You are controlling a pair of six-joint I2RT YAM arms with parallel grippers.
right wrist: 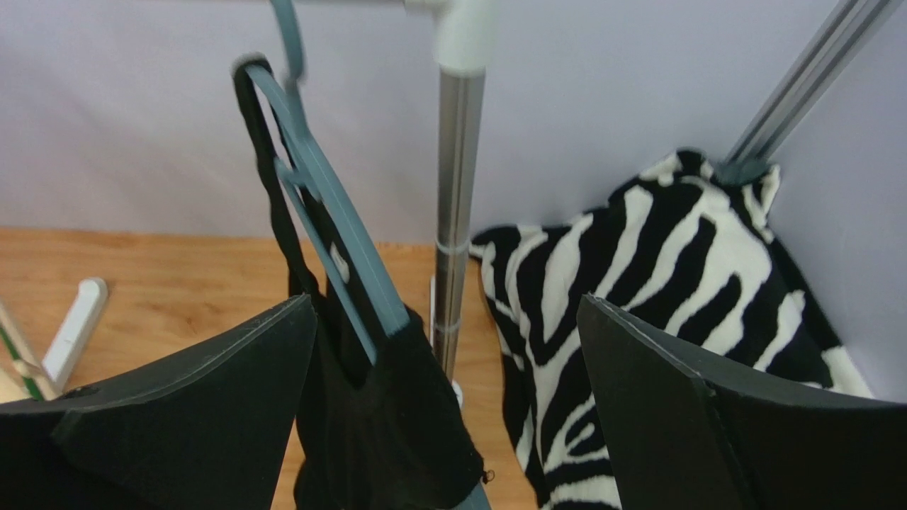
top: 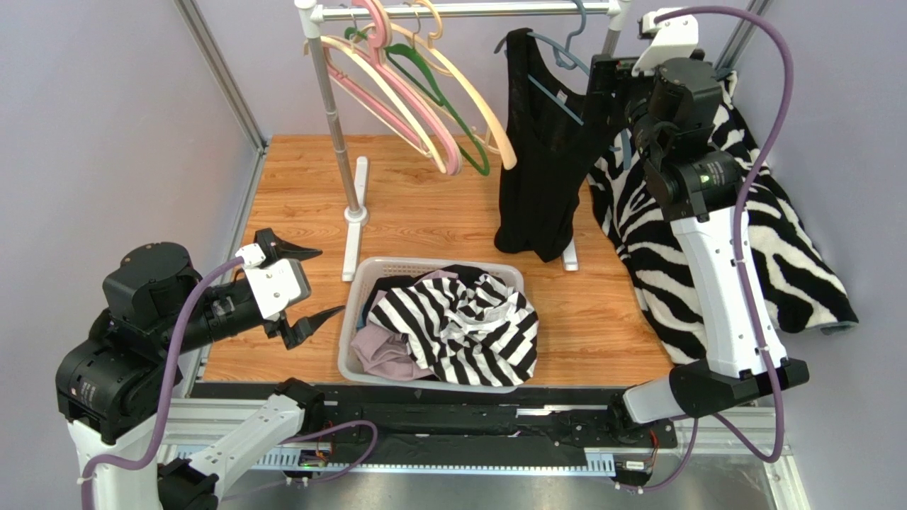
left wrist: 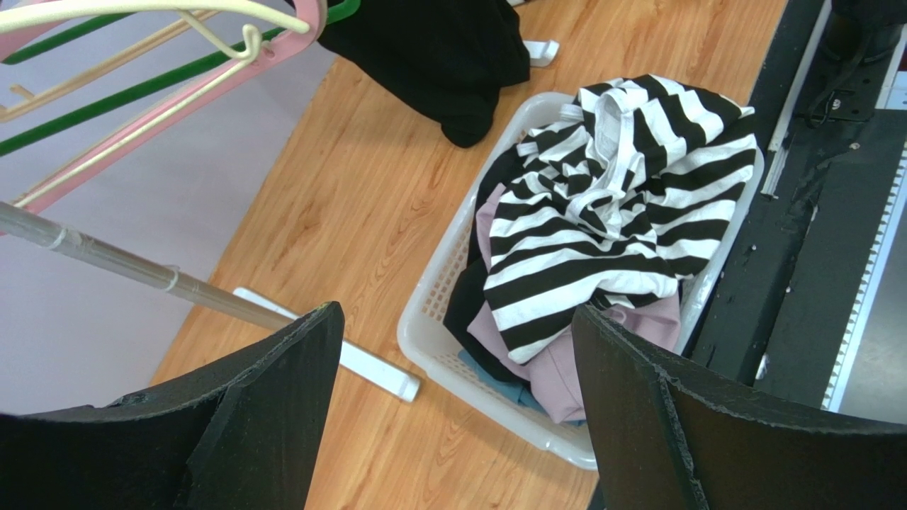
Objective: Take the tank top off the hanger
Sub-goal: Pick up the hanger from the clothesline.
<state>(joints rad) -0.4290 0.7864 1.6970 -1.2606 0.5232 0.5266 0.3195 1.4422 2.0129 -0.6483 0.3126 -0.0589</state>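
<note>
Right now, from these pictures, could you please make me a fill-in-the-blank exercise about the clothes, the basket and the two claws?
1. The black tank top hangs on a grey-blue ____.
2. The white basket holds a shirt with black and white ____.
3. The left claw and the right claw are both ____.
4. The cloth spread out on the right has a ____ pattern.

Missing words: hanger; stripes; open; zebra.

On my wood table (top: 426,213) sits a white basket (top: 355,340). A zebra cloth (top: 649,255) and the rack's white foot (top: 352,239) lie there too.
</note>
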